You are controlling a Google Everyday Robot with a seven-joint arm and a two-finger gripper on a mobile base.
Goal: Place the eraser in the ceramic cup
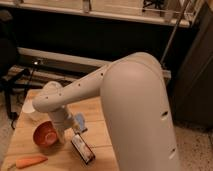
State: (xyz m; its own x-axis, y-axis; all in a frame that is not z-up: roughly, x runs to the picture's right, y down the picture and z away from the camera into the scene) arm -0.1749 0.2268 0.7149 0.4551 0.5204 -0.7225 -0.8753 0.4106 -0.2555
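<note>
The eraser (pixel 82 148) is a flat black block with a reddish strip, lying on the wooden table (pixel 100 112) near its front edge. The white ceramic cup (pixel 28 108) stands at the table's left edge, partly hidden behind my arm. My gripper (pixel 63 133) hangs down from the end of the white arm, between the orange bowl and the eraser, just left of the eraser and above the table.
An orange-red bowl (pixel 45 134) sits left of the gripper. A carrot (pixel 30 161) lies at the front left. A blue spongy block (pixel 80 122) lies just behind the eraser. My large white arm (pixel 135 110) covers the table's right side.
</note>
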